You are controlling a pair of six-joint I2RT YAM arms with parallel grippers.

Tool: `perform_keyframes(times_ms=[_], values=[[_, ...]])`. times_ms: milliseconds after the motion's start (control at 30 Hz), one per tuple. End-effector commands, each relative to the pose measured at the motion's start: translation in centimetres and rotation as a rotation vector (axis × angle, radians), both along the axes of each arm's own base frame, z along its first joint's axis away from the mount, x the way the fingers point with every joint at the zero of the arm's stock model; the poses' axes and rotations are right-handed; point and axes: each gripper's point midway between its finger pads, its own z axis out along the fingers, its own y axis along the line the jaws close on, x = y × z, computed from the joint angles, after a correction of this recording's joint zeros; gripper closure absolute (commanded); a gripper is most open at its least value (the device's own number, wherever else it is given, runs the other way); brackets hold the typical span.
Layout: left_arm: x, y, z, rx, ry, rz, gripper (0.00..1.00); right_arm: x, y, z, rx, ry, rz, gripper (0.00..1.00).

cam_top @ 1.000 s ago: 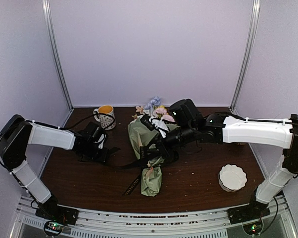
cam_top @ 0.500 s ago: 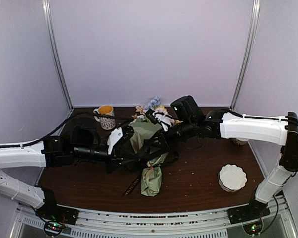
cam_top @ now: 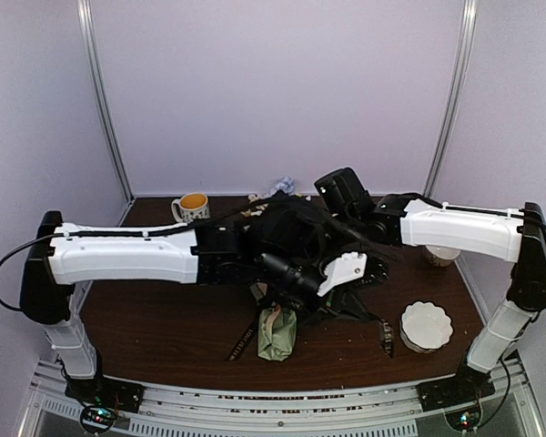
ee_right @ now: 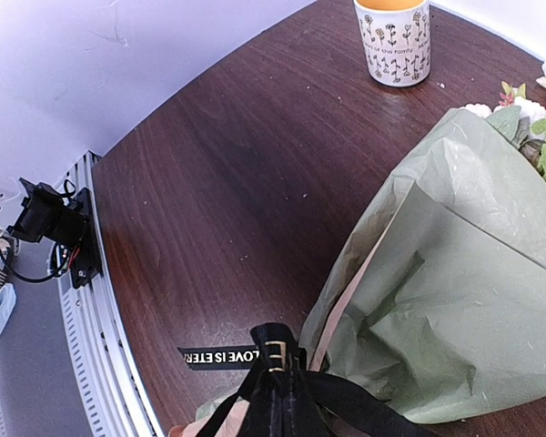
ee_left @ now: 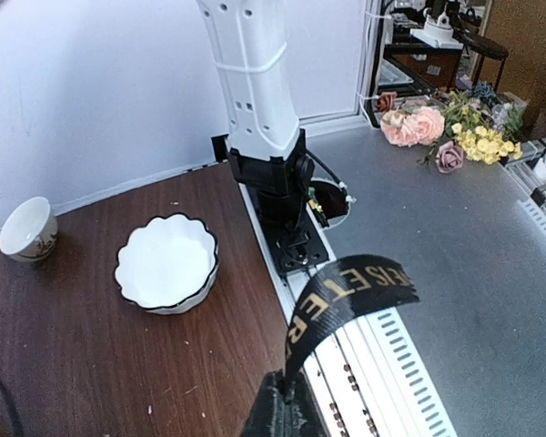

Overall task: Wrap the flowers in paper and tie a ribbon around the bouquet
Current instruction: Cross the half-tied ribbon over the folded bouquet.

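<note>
The bouquet lies mid-table, its sage green paper [ee_right: 455,291] wrapped round the flowers [ee_right: 539,118]; only its narrow end [cam_top: 278,332] shows under the arms from above. My left gripper [ee_left: 287,402] is shut on the black ribbon [ee_left: 346,289], whose gold-lettered end curls up past the table's front edge. In the top view the left gripper [cam_top: 366,309] reaches across the bouquet to its right side. My right gripper [ee_right: 282,387] is shut on a loop of ribbon [ee_right: 220,357] at the bouquet's near edge. From above its fingers are hidden under the left arm.
A floral mug [ee_right: 393,36] stands at the back left [cam_top: 191,207]. A white scalloped bowl [cam_top: 426,326] sits front right, a small cup [ee_left: 27,228] behind it. A loose ribbon tail [cam_top: 241,344] lies beside the bouquet's narrow end.
My left arm has swung from the left side across the bouquet to its right, carrying the ribbon end with it. The right arm has barely moved.
</note>
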Motion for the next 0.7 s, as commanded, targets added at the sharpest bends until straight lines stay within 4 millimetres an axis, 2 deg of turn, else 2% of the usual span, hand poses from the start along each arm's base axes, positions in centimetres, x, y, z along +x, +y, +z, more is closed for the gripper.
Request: perform_keyframes(times_ms=[0, 67, 167, 333, 367, 433, 500, 600, 667], values=[[-2.4, -3.4, -0.2, -0.011, -0.107, -0.097, 1.00, -0.1, -0.7, 1.9, -0.004, -0.042, -0.003, 1.00], [-3.2, -4.8, -0.3, -0.021, -0.133, -0.114, 1.00, -0.1, -0.9, 1.9, -0.009, -0.043, -0.005, 1.00], [-3.2, -6.1, -1.3, -0.010, -0.129, -0.115, 1.00, -0.4, -1.1, 2.0, -0.005, -0.040, -0.003, 1.00], [-3.5, -6.9, -4.4, 0.050, -0.144, -0.111, 1.00, -0.5, -1.2, 1.9, 0.000, -0.038, 0.000, 1.00], [-3.2, -6.9, -4.8, 0.063, -0.147, -0.097, 0.94, -0.5, -1.2, 1.9, -0.001, -0.036, -0.001, 1.00], [-2.6, -6.6, -5.2, 0.088, -0.176, -0.069, 0.63, -0.6, -1.2, 1.8, -0.002, -0.033, 0.001, 1.00], [-2.2, -5.9, -4.8, 0.094, -0.213, -0.054, 0.42, -0.7, -1.0, 2.0, 0.005, -0.032, 0.007, 1.00], [-1.0, -4.3, -3.2, 0.062, -0.281, 0.002, 0.26, -0.8, -1.0, 1.9, 0.006, -0.026, 0.014, 1.00], [0.3, -2.8, -2.3, 0.032, -0.312, 0.057, 0.19, -1.0, -0.9, 1.9, 0.007, -0.022, 0.017, 1.00]])
